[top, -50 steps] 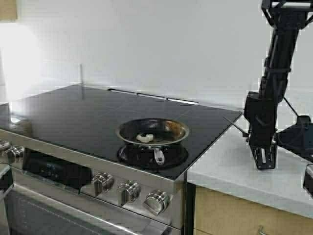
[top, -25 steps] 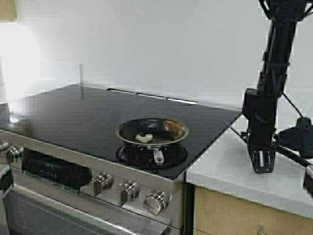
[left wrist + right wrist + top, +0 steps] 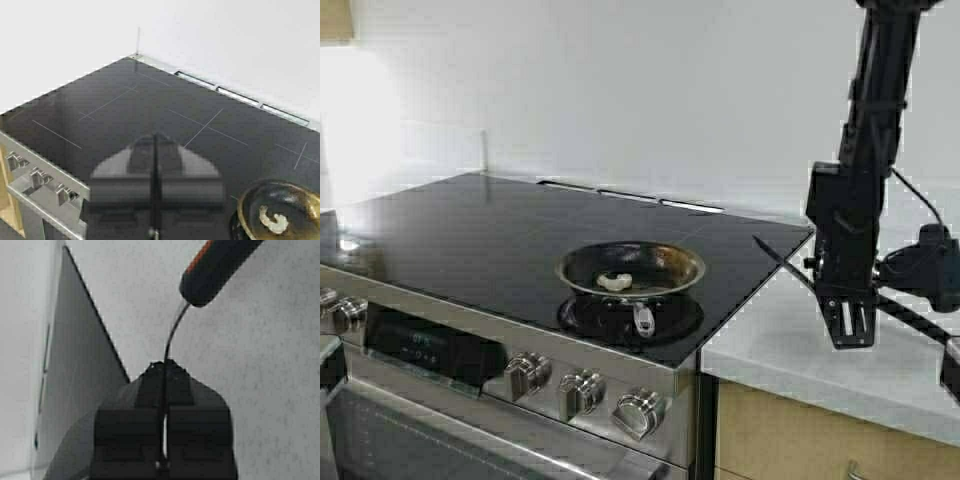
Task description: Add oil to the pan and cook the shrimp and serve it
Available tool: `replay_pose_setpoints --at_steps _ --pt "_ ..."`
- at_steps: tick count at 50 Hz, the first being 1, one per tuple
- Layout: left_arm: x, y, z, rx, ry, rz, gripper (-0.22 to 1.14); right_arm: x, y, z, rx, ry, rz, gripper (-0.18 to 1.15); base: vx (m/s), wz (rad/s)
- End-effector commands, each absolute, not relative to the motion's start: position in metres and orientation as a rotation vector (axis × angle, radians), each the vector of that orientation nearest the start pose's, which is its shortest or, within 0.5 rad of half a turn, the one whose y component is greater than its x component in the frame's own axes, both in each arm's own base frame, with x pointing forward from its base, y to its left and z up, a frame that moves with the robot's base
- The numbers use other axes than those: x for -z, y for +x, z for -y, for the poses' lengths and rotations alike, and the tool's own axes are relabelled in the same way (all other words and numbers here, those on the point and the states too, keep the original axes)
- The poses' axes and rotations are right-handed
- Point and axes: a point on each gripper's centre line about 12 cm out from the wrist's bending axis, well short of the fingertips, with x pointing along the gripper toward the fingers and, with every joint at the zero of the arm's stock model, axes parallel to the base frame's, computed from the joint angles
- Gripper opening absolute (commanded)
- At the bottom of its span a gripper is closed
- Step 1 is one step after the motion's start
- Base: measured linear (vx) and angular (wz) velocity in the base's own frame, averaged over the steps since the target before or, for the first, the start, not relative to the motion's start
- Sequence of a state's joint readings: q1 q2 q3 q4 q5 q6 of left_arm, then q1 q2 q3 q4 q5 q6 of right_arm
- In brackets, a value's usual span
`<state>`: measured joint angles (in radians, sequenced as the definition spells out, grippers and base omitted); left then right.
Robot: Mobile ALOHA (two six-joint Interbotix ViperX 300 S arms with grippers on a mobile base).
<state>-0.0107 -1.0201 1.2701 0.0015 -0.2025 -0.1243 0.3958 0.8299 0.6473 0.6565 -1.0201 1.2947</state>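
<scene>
The pan (image 3: 665,262) sits on the front right burner of the black cooktop, handle toward the knobs. The shrimp (image 3: 615,281), a pale curl, lies inside it, left of centre. In the left wrist view the pan (image 3: 305,192) and the shrimp (image 3: 272,220) show at the edge. My left gripper (image 3: 155,137) is shut, holds nothing, and is held up in front of the stove. My right gripper (image 3: 850,338) hangs fingers down over the counter right of the stove. It is shut on a thin dark utensil (image 3: 172,332) with a black and orange handle (image 3: 215,270). The oil is out of view.
The cooktop (image 3: 470,230) is bare apart from the pan. Control knobs (image 3: 582,390) line the stove front. A pale speckled counter (image 3: 790,340) lies right of the stove, with a white wall behind. Part of a dark arm (image 3: 925,265) sits at the far right.
My right arm has risen and shifted left toward the stove with the utensil, whose thin end now reaches over the cooktop corner. The pan and shrimp have not moved.
</scene>
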Motion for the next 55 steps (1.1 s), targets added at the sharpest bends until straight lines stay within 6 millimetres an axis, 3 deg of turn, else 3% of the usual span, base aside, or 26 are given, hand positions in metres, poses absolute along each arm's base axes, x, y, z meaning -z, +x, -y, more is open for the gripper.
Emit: replay_pose_setpoints --at_steps 1,10,24,36,55 --pt "-0.261 0.186 0.002 0.008 -0.123 -0.033 0.03 0.039 0.380 -0.094 0.448 1.406 -0.214 0.15 0.00 0.00" --pt "-0.262 0.186 0.002 0.008 -0.123 -0.030 0.03 0.036 0.375 -0.093 0.442 1.399 -0.219 0.12 0.00 0.00" --pt "-0.263 0.184 0.002 0.010 -0.123 -0.021 0.03 0.006 0.356 -0.106 0.364 1.358 -0.225 0.08 0.00 0.00" --pt "-0.262 0.184 0.002 0.007 -0.124 -0.034 0.03 -0.010 0.343 -0.129 0.275 1.318 -0.286 0.08 0.00 0.00" --pt "-0.259 0.185 0.002 0.007 -0.153 -0.057 0.03 -0.065 0.356 -0.162 0.000 0.888 -0.361 0.08 0.00 0.00"
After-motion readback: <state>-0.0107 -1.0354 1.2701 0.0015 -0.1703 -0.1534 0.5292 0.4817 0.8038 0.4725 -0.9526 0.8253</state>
